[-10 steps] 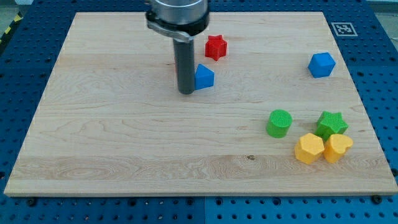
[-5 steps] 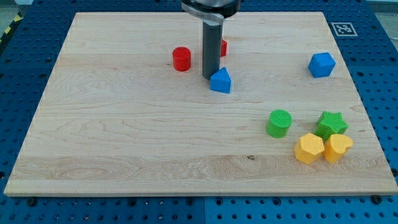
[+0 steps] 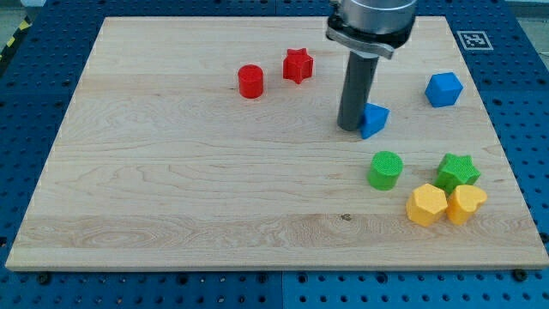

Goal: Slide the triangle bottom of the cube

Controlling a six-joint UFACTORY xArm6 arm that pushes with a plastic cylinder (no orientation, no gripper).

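The blue triangle (image 3: pixel 374 119) lies right of the board's middle, partly hidden by my rod. My tip (image 3: pixel 349 128) rests on the board and touches the triangle's left side. The blue cube (image 3: pixel 443 89) sits near the view's right edge, up and to the right of the triangle.
A red cylinder (image 3: pixel 250 81) and a red star (image 3: pixel 298 65) sit near the view's top centre. A green cylinder (image 3: pixel 385 170), a green star (image 3: pixel 457 171), a yellow hexagon (image 3: pixel 426 205) and a yellow heart (image 3: pixel 466 203) cluster at the lower right. The wooden board (image 3: pixel 171 189) ends in blue pegboard.
My tip has moved rightward and slightly down, pushing the blue triangle from near the red blocks toward the blue cube. The red cylinder and star are now uncovered.
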